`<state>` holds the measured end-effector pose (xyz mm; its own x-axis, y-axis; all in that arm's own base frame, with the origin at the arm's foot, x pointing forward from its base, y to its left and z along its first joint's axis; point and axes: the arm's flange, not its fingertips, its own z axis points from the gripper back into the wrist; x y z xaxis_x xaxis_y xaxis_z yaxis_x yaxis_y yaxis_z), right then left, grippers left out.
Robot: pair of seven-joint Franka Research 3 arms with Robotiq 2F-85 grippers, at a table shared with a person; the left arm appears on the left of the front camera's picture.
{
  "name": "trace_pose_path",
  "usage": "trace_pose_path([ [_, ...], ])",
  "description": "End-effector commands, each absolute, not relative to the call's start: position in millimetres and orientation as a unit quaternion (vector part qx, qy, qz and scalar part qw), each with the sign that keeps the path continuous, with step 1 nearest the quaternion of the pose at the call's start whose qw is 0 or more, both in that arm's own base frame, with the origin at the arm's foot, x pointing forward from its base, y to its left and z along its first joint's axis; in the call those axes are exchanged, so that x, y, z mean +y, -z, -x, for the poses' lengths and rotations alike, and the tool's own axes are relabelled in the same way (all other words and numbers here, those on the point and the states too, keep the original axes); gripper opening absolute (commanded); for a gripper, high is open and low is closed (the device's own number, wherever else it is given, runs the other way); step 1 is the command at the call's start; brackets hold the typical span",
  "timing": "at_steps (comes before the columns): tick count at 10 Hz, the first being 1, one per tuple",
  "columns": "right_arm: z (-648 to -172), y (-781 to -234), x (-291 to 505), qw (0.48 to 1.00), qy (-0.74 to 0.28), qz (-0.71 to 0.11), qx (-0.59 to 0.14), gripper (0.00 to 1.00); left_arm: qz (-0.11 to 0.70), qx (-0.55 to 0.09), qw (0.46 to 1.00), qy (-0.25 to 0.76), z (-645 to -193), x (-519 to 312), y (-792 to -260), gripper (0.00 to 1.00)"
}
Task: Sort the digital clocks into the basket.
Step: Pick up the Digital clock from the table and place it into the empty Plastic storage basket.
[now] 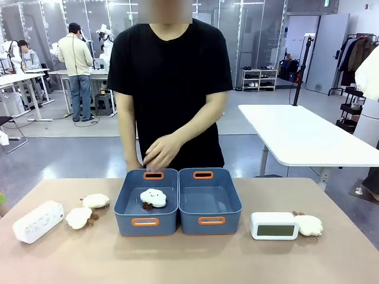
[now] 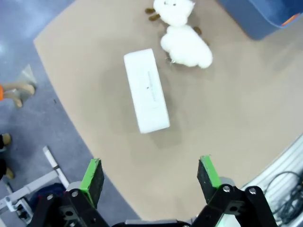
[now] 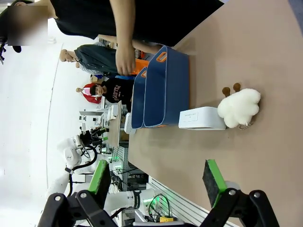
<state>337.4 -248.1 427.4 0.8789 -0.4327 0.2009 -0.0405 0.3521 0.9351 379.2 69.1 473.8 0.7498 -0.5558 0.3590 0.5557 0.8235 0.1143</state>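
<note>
We find the right blue-grey rectangular plastic bin (image 1: 234, 202) open from above, its floor bare. The left bin (image 1: 125, 202) holds a white cloud-shaped plush toy (image 1: 153, 197), and the person's hand (image 1: 159, 152) hovers over its far rim. The slim white plastic clock (image 1: 38, 221) lies clear on top, two white plush toys (image 1: 79, 217) near its right end. The wider white clock (image 1: 274, 225) has another plush (image 1: 309, 225) touching its right side; its left side faces bare tabletop (image 1: 177, 260).

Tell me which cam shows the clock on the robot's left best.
Left wrist view: the left clock lies whole and large below the left gripper. Front view has it small, slanted, near the table's left edge. Right wrist view: the baskets block that side.
</note>
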Motion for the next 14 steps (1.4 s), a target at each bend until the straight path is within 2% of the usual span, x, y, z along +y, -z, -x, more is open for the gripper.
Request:
trace_pose_path([
  [1,-336,-428,-248,0.793,0.119,-0.557,-0.215,1.00,0.005,-0.192,0.945,0.266,-385,64,-464,1.00],
  [2,-336,-428,-248,0.793,0.119,-0.557,-0.215,1.00,0.033,-0.174,0.955,0.239,-385,65,-463,1.00],
  [3,-336,-428,-248,0.793,0.119,-0.557,-0.215,1.00,0.009,-0.189,0.939,0.286,-380,62,-468,1.00],
  [6,-336,-428,-248,0.793,0.119,-0.557,-0.215,1.00,0.020,-0.184,0.944,0.274,-382,61,-464,1.00],
  [7,-336,-428,-248,0.793,0.119,-0.557,-0.215,1.00,-0.021,-0.136,0.952,0.275,-392,52,-447,1.00],
  [8,-336,-428,-248,0.793,0.119,-0.557,-0.215,1.00,-0.004,-0.121,0.949,0.290,-406,43,-437,1.00],
  [11,-336,-428,-248,0.793,0.119,-0.557,-0.215,1.00,-0.015,-0.097,0.959,0.265,-432,32,-409,1.00],
  [14,-336,-428,-248,0.793,0.119,-0.557,-0.215,1.00,-0.035,-0.103,0.966,0.237,-455,34,-388,1.00],
])
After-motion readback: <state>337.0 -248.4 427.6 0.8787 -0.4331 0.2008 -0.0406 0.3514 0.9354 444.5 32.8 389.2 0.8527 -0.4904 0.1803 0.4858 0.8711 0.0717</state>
